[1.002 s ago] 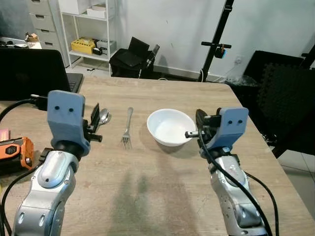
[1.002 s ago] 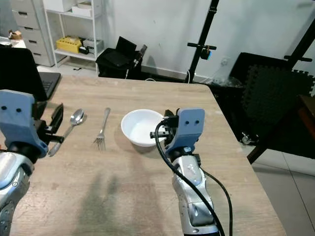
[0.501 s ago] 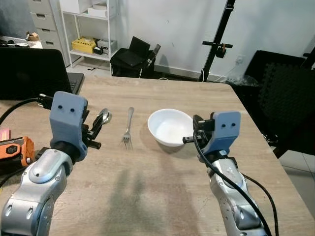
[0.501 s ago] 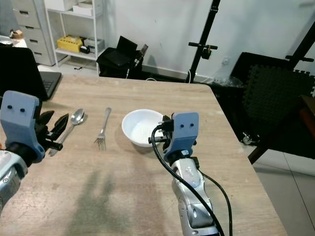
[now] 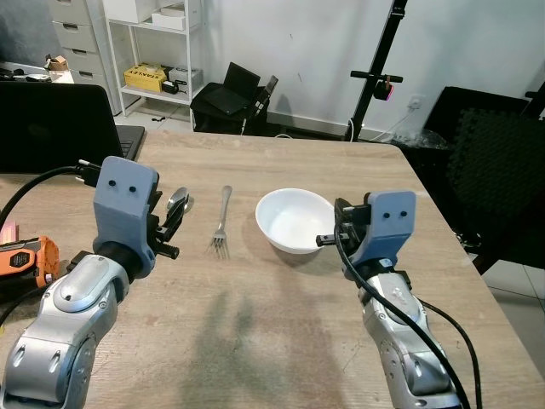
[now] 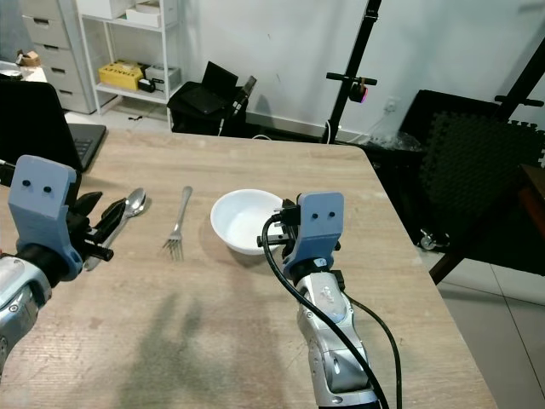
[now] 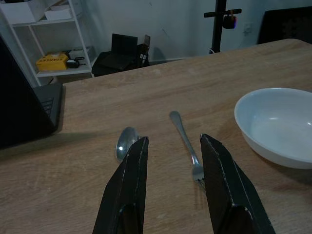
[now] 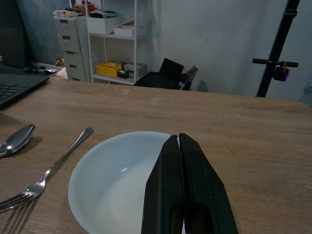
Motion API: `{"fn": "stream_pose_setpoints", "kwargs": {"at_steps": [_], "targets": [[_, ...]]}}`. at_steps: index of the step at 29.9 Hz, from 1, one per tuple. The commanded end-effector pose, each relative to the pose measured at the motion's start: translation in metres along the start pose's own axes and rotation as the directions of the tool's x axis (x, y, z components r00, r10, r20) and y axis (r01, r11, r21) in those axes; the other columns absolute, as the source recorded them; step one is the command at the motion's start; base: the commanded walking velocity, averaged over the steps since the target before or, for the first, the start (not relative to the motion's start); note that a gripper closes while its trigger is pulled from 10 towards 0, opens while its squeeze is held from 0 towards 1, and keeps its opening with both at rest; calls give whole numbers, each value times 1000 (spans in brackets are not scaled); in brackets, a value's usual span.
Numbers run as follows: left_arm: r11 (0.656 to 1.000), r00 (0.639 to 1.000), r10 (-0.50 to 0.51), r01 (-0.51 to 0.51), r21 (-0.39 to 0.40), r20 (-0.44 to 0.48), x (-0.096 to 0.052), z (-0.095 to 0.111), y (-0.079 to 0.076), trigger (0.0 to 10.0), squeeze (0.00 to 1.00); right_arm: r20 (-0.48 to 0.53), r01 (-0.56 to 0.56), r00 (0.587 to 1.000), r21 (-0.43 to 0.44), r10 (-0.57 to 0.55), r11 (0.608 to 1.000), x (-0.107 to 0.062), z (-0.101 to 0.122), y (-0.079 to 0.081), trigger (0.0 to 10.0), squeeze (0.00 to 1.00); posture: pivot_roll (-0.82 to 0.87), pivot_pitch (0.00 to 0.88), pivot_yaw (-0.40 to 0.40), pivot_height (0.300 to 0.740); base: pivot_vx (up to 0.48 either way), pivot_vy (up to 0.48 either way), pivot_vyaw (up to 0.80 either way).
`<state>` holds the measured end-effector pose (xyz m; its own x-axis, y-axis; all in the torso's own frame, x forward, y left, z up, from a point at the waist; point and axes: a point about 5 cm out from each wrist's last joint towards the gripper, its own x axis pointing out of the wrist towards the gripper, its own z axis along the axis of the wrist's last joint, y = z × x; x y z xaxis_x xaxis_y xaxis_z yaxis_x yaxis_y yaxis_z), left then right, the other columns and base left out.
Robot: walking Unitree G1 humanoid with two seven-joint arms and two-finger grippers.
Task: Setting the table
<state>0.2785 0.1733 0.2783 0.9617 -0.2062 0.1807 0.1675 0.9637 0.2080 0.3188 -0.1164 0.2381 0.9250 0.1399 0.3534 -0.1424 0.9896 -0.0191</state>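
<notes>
A white bowl (image 5: 295, 220) stands mid-table. Left of it lie a fork (image 5: 221, 221) and, further left, a spoon (image 5: 177, 202), the fork's tines pointing toward me and the spoon's bowl away from me. My left gripper (image 7: 174, 140) is open and hovers low over the table just short of the spoon (image 7: 126, 142) and fork (image 7: 187, 141), holding nothing. My right gripper (image 8: 178, 141) is shut and empty. It hangs at the bowl's (image 8: 112, 180) near right rim, pointing across it; whether it touches the rim I cannot tell.
A black laptop (image 5: 51, 128) sits at the table's far left, and an orange tool (image 5: 21, 260) lies by the left edge. The table's right edge (image 5: 443, 230) is near my right arm. Shelves, a black stand and dark mats lie beyond.
My left arm has shifted a little to the right and its fingers sit nearer the spoon. The right gripper has edged left toward the bowl's rim. Bowl, fork and spoon stay put.
</notes>
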Motion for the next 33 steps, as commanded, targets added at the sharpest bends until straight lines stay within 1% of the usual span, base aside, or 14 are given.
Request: {"fn": "stream_pose_setpoints", "kwargs": {"at_steps": [1, 15, 18, 33], "targets": [[1000, 1000, -18, 18, -5, -14, 1, -3, -3, 10000, 0, -24, 15, 1000, -5, -15, 1000, -2, -5, -4, 10000, 0, 85, 135, -5, 740, 0, 0, 0], [1000, 1000, 7, -7, -23, -30, 1, -8, -1, 10000, 0, -23, 4, 1000, -2, -4, 1000, -1, -6, -1, 10000, 0, 91, 136, -8, 740, 0, 0, 0], [1000, 1000, -1, 0, -29, -28, 0, -8, -2, 10000, 0, -24, 5, 1000, -3, -5, 1000, -1, -6, -1, 10000, 0, 91, 137, -7, 740, -327, 0, 0], [1000, 1000, 4, -5, -31, -30, -1, -8, -1, 10000, 0, -27, 6, 1000, -2, -6, 1000, -2, -6, -2, 10000, 0, 94, 144, -8, 740, -462, 0, 0]]}}
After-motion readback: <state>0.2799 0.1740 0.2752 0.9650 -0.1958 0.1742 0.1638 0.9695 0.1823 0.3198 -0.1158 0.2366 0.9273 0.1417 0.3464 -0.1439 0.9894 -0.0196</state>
